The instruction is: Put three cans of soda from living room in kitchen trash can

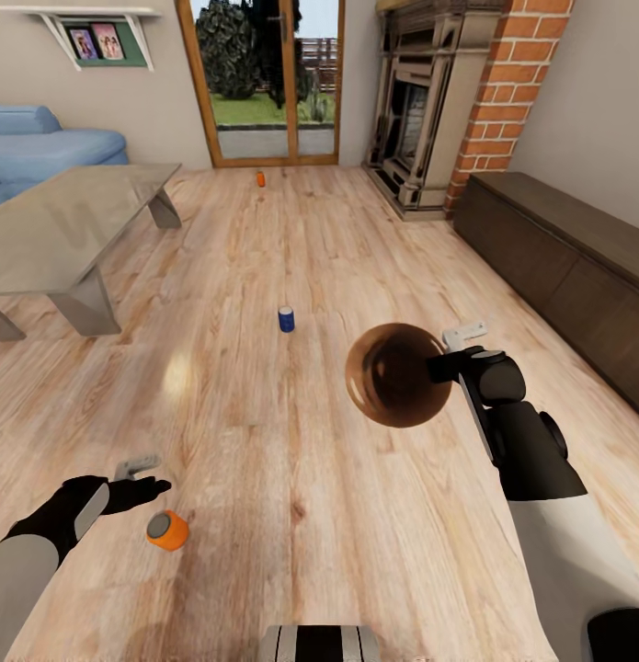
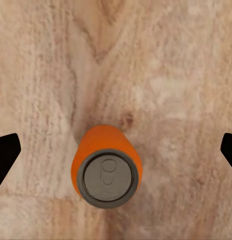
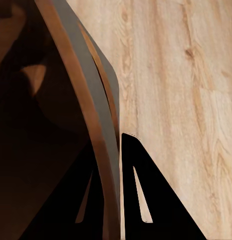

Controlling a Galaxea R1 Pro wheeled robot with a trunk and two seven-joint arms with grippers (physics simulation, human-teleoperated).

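Head view shows the living room with a wood floor [image 1: 291, 515], a blue sofa [image 1: 43, 147] and a glass table [image 1: 62, 221]. The right gripper [image 3: 113, 165] is pinched tight on the rim of the trash can [image 1: 397, 375], holding it up off the floor. The left gripper [image 2: 116, 150] is wide open, right above an orange can [image 2: 106, 167] standing on the floor. A blue can [image 1: 286, 319] stands farther off. Another orange can [image 1: 260, 179] sits near the glass doors [image 1: 264, 83].
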